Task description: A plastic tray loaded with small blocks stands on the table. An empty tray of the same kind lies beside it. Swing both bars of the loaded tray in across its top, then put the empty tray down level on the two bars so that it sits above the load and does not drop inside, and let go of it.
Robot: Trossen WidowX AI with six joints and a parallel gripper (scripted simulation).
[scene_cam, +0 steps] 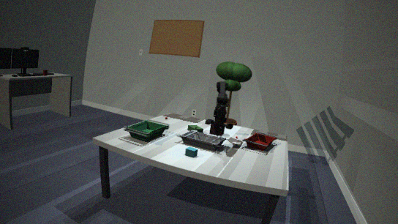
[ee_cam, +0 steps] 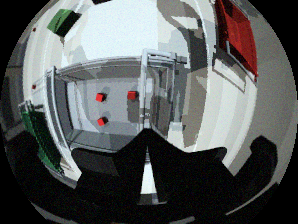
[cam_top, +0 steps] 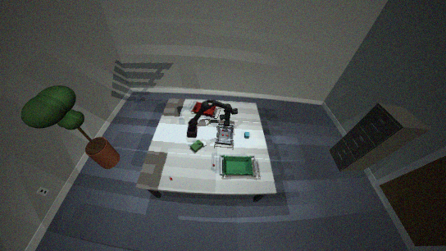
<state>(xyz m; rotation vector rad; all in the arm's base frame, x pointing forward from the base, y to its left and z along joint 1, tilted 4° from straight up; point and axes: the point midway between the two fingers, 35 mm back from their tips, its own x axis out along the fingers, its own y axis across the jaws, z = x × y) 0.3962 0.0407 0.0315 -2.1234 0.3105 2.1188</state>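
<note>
The loaded tray is grey [cam_top: 225, 142] [scene_cam: 201, 142] [ee_cam: 115, 110]; a few red blocks [ee_cam: 132, 95] lie in it. One wire bar [ee_cam: 144, 90] crosses over its inside near the right end in the wrist view; whether it rests on the rim I cannot tell. The other bar [ee_cam: 49, 100] is out at the left end. My gripper [ee_cam: 147, 131] [cam_top: 227, 124] is shut, its fingertips at the near end of the crossing bar, with nothing visible between them. A green tray [cam_top: 238, 165] [scene_cam: 146, 136] [ee_cam: 40, 135] and a red tray [scene_cam: 257, 143] [ee_cam: 237, 35] stand apart; no load shows in either.
A green block [cam_top: 197, 145] [scene_cam: 194, 128] [ee_cam: 63, 22] lies between the grey tray and the arm's side of the table. A teal block [cam_top: 247, 134] [scene_cam: 191, 151] lies on the grey tray's other side. A small red piece [cam_top: 170, 178] [scene_cam: 166, 118] lies near a table corner.
</note>
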